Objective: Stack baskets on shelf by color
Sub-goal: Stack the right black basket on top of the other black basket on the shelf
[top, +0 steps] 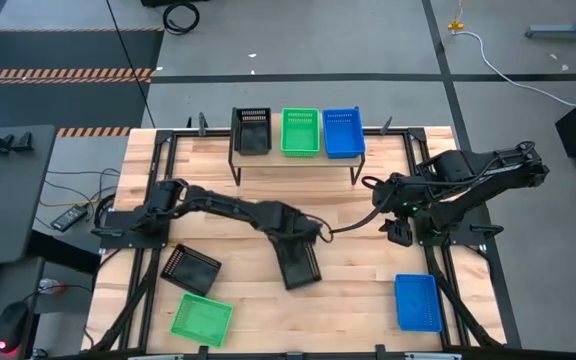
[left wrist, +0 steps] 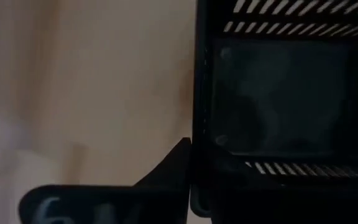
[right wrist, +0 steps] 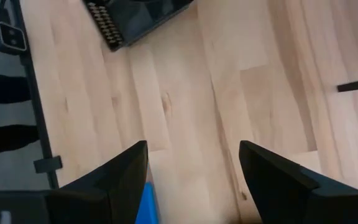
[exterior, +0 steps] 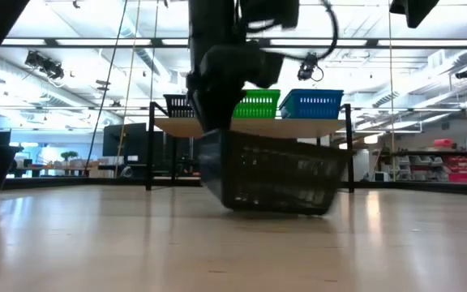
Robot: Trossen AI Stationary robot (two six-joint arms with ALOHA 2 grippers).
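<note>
Three baskets sit side by side on the shelf (top: 298,160) at the far edge: black (top: 253,130), green (top: 300,131) and blue (top: 343,133). My left gripper (top: 290,243) is at mid-table, shut on another black basket (top: 301,266), which shows tilted in the low view (exterior: 270,174). A third black basket (top: 190,268) and a green one (top: 202,319) lie flat near the table's near left corner. A blue one (top: 417,301) lies near right. My right gripper (right wrist: 194,146) hangs open over bare table on the right (top: 398,235). My left gripper holds the black basket by its far end wall (left wrist: 199,99), coming from above. One finger (left wrist: 173,168) lies outside the wall; the other is hidden behind the wall. The basket hangs tilted below the gripper (exterior: 217,97), its bottom (exterior: 298,211) close to the tabletop; whether it touches, I cannot tell.
Black frame rails run along the table's left and right sides (top: 448,275). Open wood lies between the shelf and the held basket. The right wrist view catches a corner of the blue basket (right wrist: 146,205) and an end of the held black basket (right wrist: 135,18).
</note>
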